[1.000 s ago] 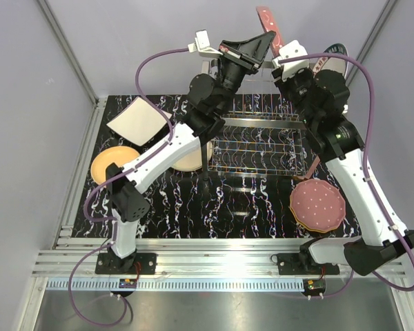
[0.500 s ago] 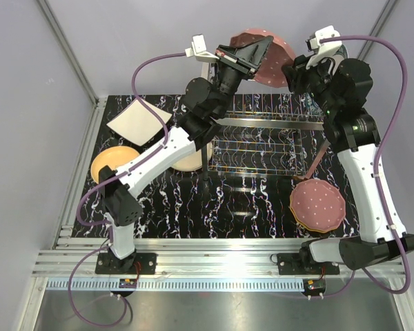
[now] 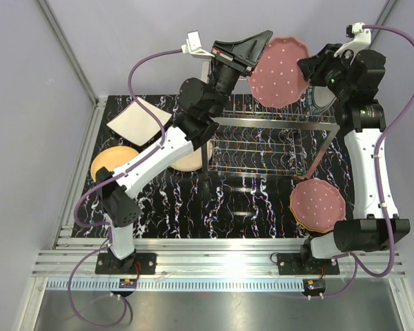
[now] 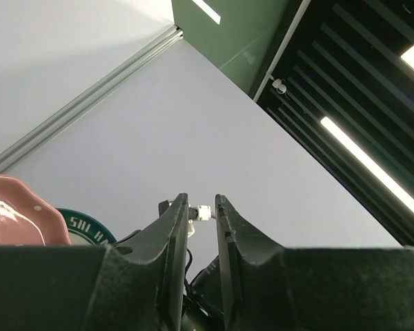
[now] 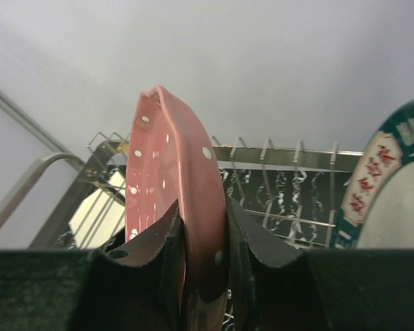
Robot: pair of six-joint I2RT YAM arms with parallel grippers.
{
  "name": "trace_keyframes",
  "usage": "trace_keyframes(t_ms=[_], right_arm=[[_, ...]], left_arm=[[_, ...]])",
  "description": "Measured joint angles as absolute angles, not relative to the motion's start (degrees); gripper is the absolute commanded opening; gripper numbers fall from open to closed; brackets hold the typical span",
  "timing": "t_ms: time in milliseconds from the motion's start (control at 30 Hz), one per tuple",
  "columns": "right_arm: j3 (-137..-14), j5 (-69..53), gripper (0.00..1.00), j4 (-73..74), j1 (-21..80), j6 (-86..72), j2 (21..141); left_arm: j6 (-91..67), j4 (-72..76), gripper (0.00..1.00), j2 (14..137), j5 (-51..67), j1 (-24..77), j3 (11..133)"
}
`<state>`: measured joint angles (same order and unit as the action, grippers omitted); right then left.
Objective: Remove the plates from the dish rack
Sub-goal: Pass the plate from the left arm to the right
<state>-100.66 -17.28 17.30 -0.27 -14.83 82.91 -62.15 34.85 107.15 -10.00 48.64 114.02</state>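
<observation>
fingers on the right arm (image 5: 159,258) are clamping the rim of a pink dotted plate (image 3: 279,72), holding it up in the air over the far side of the dish rack (image 3: 262,148), while fingers on the left arm (image 4: 167,255) are standing slightly apart nearby, gripping nothing.

The left arm (image 3: 155,157) reaches up and far forward. Its left gripper (image 4: 201,201) points upward, fingers parted by a narrow gap with nothing between them. The right arm (image 3: 367,162) stands tall, nearly straight, its right gripper (image 5: 205,221) clamped on the rim of a pink dotted plate (image 3: 279,72), seemingly held aloft.
</observation>
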Motion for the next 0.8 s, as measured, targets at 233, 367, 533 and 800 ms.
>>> trace_keyframes(t_ms=[233, 367, 533, 800], right_arm=[[-100.7, -22.6, 0.00, 15.7, -2.2, -21.8, 83.1], [-101.5, -25.7, 0.00, 14.4, -4.6, -27.4, 84.2], [-104.0, -29.7, 0.00, 13.1, -6.0, -33.8, 85.9], [-106.1, -33.0, 0.00, 12.0, -6.9, -39.7, 86.1]], left_arm=[[-61.9, 35.4, 0.33, 105.4, -8.7, 47.7, 112.3], [-60.5, 35.4, 0.55, 103.8, -6.9, 46.8, 111.1], [-56.2, 32.2, 0.73, 98.7, -3.2, 45.2, 108.1], [-48.1, 27.9, 0.84, 84.9, 2.5, 41.8, 96.9]])
